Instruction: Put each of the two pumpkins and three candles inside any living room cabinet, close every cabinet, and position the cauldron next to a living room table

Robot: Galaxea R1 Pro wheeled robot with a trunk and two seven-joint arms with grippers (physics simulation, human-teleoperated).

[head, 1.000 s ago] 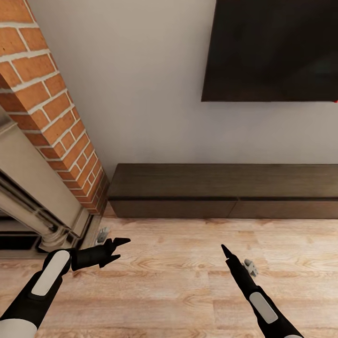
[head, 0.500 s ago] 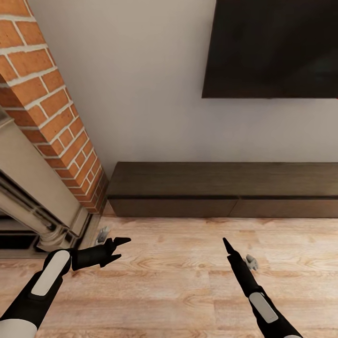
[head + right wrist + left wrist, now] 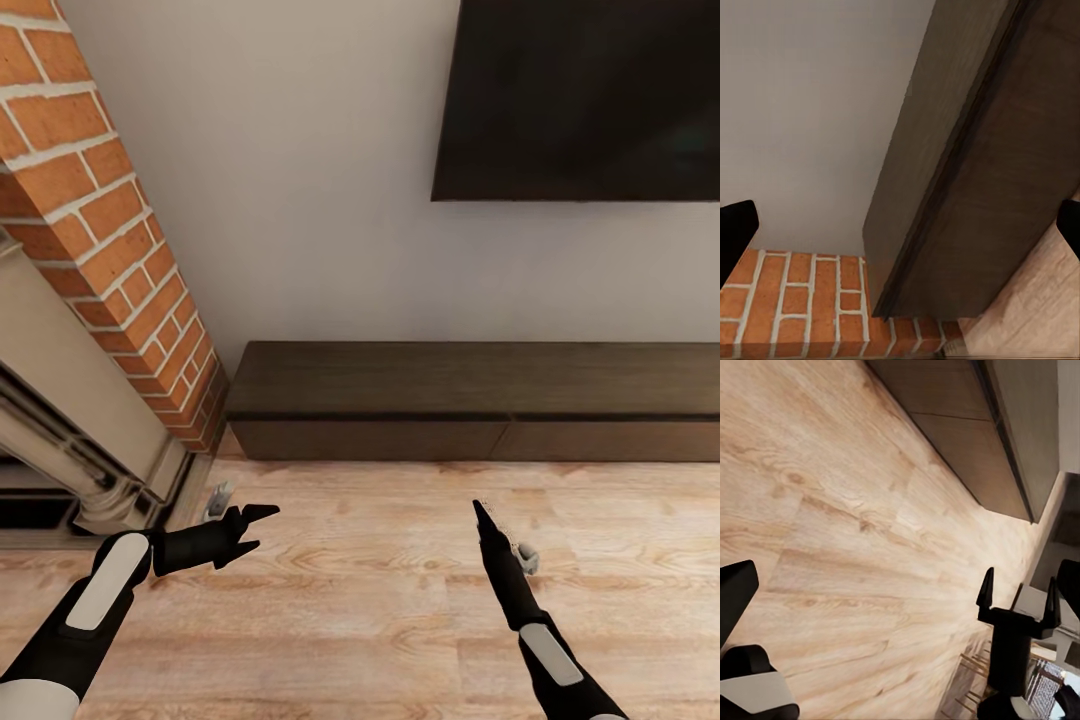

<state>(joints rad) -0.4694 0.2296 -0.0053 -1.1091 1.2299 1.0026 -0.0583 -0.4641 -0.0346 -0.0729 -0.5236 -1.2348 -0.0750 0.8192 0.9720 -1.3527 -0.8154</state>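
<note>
From the head we see the cabinet (image 3: 480, 400) shut against the wall, our left gripper (image 3: 252, 522) spread and empty, our right gripper (image 3: 484, 515) unreadable edge-on, both short of it, probably approaching; each wrist view shows that gripper's fingertips wide apart, the cabinet (image 3: 979, 431) (image 3: 975, 172) beyond.

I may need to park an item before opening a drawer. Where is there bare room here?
The cabinet top is bare along its length. The wood floor between the cabinet front and the grippers is open. It is tighter at left, by the brick column and fireplace base.
</note>
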